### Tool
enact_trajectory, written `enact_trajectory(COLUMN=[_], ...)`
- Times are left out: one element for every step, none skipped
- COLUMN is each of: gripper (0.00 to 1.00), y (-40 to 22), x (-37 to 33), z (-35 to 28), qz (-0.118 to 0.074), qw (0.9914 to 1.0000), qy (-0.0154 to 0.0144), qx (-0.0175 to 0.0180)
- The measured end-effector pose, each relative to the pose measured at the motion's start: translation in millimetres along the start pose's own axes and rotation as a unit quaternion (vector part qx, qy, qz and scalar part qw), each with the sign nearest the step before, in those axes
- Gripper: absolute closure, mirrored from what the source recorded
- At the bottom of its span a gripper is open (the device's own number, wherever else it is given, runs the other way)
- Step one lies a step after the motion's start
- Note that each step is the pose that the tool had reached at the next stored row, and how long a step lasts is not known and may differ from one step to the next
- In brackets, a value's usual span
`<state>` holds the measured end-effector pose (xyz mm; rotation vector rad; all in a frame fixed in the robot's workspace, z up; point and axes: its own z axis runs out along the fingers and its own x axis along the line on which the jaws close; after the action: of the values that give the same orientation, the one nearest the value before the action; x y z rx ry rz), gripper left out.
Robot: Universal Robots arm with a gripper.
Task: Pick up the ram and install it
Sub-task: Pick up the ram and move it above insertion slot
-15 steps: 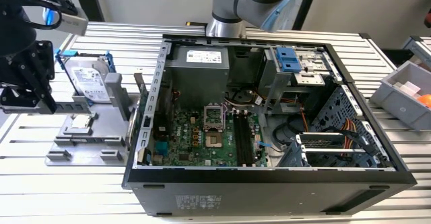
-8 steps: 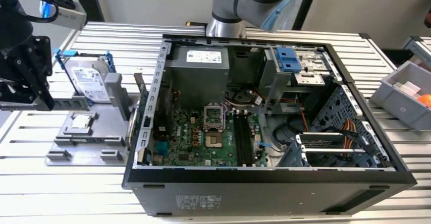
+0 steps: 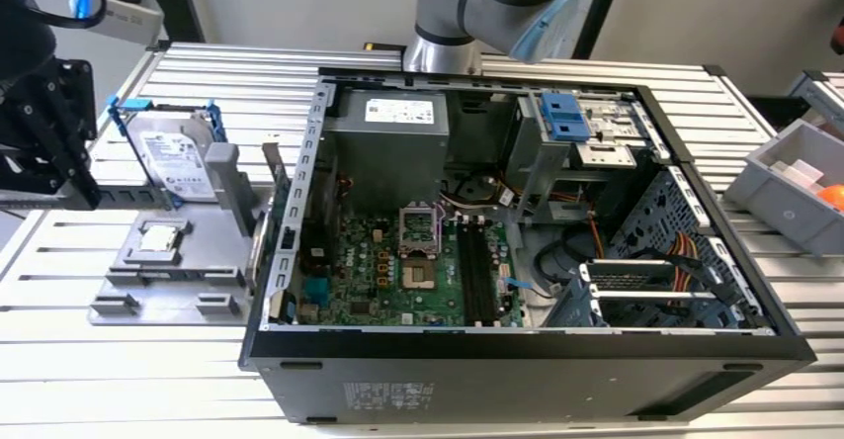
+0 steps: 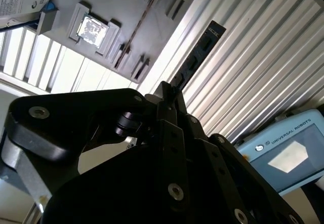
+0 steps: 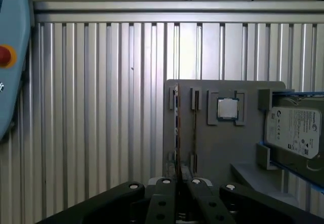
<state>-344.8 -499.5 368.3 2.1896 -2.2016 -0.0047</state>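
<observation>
Ram, dark narrow stick with black chips, pinched between fingers.

- A robotics lab or workshop: a robot arm stands over a ribbed aluminium surface.
- An open PC case lies there, motherboard bare.
- A grey fixture holds parts, a bin sits near the edge, and a teach pendant lies nearby.
</observation>
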Motion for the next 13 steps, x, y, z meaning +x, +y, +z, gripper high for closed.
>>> enact_trajectory(gripper=[1.00, 1.00, 1.00, 1.00, 1.00, 1.00, 1.00, 1.00, 1.00, 1.00, 1.00, 1.00, 1.00], y=[0.0, 0.0, 0.1, 0.1, 0.1, 0.1, 0.2, 0.2, 0.2, 0.2, 0.3, 0.3, 0.4], x=[0.0, 0.0, 0.1, 0.1, 0.1, 0.1, 0.1, 0.2, 0.2, 0.2, 0.3, 0.3, 0.3], z=[-0.8, -1.8, -2.6, -3.4, -4.3, -5.1, -6.1, -7.1, -8.2, -9.3, -10.9, -12.5, -14.2], qz=[0.000, 0.000, 0.000, 0.000, 0.000, 0.000, 0.000, 0.000, 0.000, 0.000, 0.000, 0.000, 0.000], qw=[1.00000, 1.00000, 1.00000, 1.00000, 1.00000, 1.00000, 1.00000, 1.00000, 1.00000, 1.00000, 1.00000, 1.00000, 1.00000], qy=[-0.0001, -0.0001, 0.0000, -0.0001, 0.0000, 0.0000, 0.0000, 0.0000, 0.0001, 0.0000, 0.0000, 0.0000, 0.0000], qx=[0.0001, 0.0001, 0.0000, 0.0001, 0.0000, 0.0000, 0.0000, 0.0000, 0.0000, 0.0000, 0.0001, 0.0000, 0.0000])
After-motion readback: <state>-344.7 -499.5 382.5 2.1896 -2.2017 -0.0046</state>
